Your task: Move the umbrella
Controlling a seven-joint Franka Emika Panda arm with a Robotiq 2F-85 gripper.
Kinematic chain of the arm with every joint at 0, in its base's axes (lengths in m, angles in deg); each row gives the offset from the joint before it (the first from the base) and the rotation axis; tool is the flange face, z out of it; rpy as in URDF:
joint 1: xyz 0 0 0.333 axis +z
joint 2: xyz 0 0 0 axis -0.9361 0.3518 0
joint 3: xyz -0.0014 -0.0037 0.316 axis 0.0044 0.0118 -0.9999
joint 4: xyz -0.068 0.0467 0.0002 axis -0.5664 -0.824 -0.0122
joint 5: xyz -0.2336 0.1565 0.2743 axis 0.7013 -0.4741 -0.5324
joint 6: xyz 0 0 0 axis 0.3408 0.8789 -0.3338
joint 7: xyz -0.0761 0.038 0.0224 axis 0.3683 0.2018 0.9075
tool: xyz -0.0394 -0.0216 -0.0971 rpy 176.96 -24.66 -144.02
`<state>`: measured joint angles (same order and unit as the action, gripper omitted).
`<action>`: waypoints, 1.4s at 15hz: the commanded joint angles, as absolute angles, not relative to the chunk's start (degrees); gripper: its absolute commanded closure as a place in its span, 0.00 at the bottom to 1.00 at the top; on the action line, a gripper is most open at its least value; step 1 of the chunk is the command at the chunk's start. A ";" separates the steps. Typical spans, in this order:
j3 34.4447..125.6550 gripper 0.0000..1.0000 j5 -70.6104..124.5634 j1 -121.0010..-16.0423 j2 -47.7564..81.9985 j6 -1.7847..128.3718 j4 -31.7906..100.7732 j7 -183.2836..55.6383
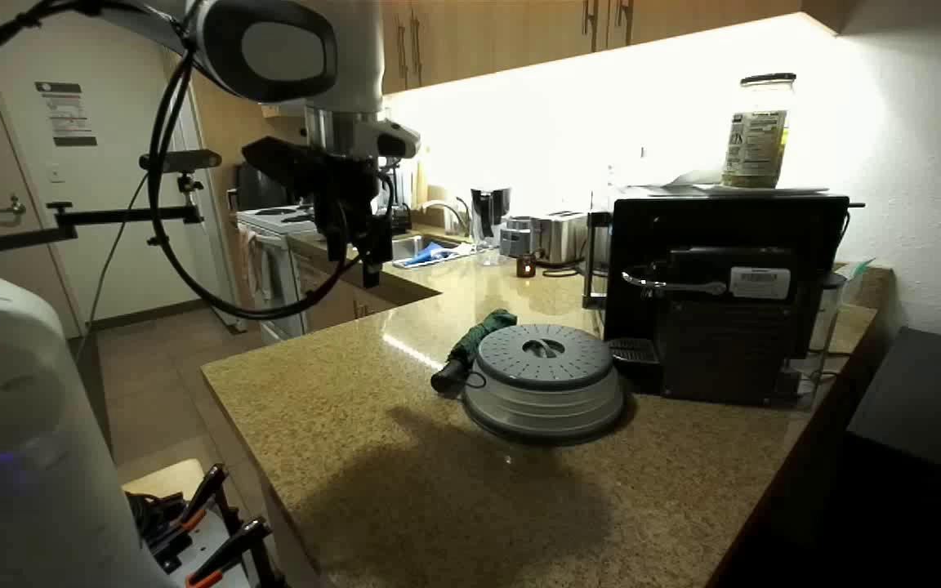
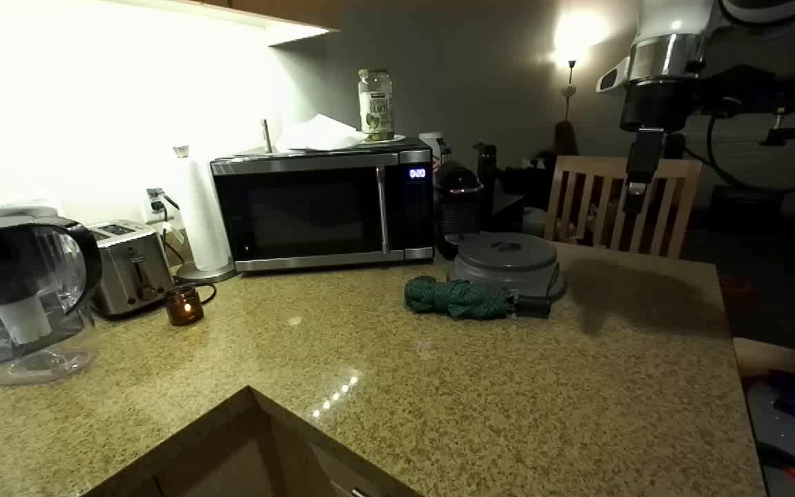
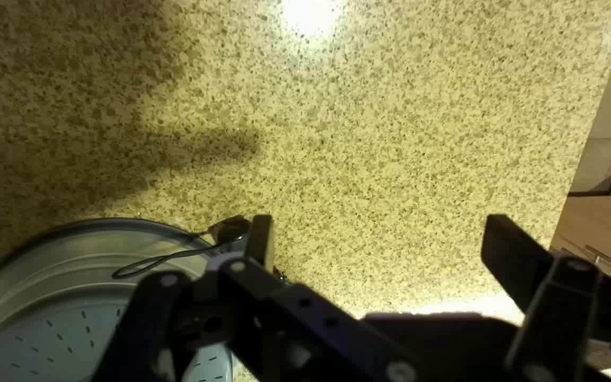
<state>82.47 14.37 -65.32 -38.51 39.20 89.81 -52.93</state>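
Note:
The umbrella is a short folded dark green bundle with a black handle and a thin wrist cord. It lies on the counter against the side of the grey domed disc in both exterior views. In the wrist view only its handle end and cord show; the left finger and linkage hide most of the rest. My gripper is open, with bare counter between its fingers. It hangs well above the counter, apart from the umbrella, in both exterior views.
The grey domed disc touches or nearly touches the umbrella. A microwave and a black coffee machine stand behind it. A candle jar, toaster and water pitcher stand farther along the counter.

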 commanded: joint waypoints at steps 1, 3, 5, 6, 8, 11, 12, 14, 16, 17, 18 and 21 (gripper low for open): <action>81.59 0.00 13.77 -66.39 -38.41 38.95 89.67 -52.37; 81.69 0.00 14.12 -66.98 -37.65 39.13 89.65 -52.73; 81.92 0.00 14.67 -67.76 -36.46 39.11 89.40 -52.90; 82.11 0.00 14.76 -68.15 -35.88 39.18 89.18 -52.73; 82.28 0.00 14.76 -68.74 -34.93 39.37 88.71 -52.51; 82.17 0.00 14.67 -69.20 -33.58 39.66 87.85 -52.30; 82.12 0.00 14.73 -69.20 -33.14 39.78 87.56 -52.09; 81.76 0.00 15.49 -69.32 -31.98 39.72 86.81 -52.13; 81.31 0.00 16.69 -69.44 -30.82 39.46 86.04 -52.30; 81.05 0.00 17.62 -69.53 -30.07 39.25 85.59 -52.44; 80.91 0.00 18.31 -69.55 -29.28 39.15 85.13 -52.47; 80.60 0.00 20.17 -69.47 -26.95 39.29 83.62 -52.46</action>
